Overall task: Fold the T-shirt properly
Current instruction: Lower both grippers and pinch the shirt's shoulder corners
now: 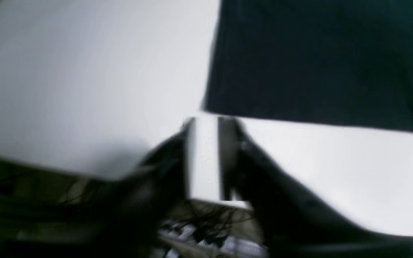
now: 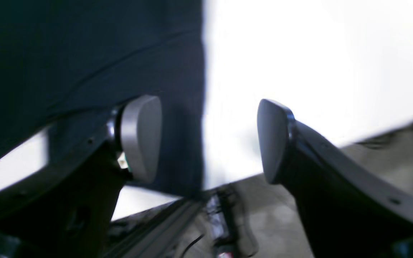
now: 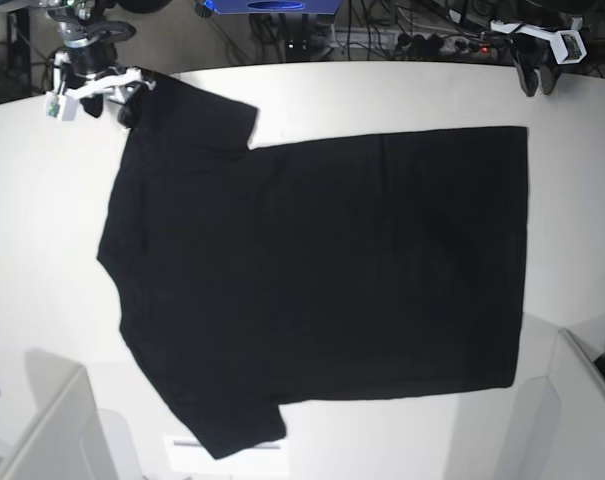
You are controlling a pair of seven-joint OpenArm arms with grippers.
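The black T-shirt (image 3: 322, 270) lies spread flat on the white table (image 3: 582, 250), plain side up, collar end to the left and hem to the right. My right gripper (image 3: 110, 108) hangs at the far left sleeve; in the right wrist view it (image 2: 210, 139) is open wide, one pad (image 2: 140, 138) over the cloth (image 2: 84, 46) and the shirt's edge between the fingers. My left gripper (image 3: 536, 82) is off the far hem corner. In the blurred left wrist view it (image 1: 210, 122) is open over bare table, just short of the cloth corner (image 1: 317, 53).
Cables and power strips (image 3: 422, 40) lie beyond the table's far edge, with a blue object (image 3: 272, 6) there too. Pale bin-like shapes stand at the near left (image 3: 52, 430) and near right (image 3: 582, 400) corners.
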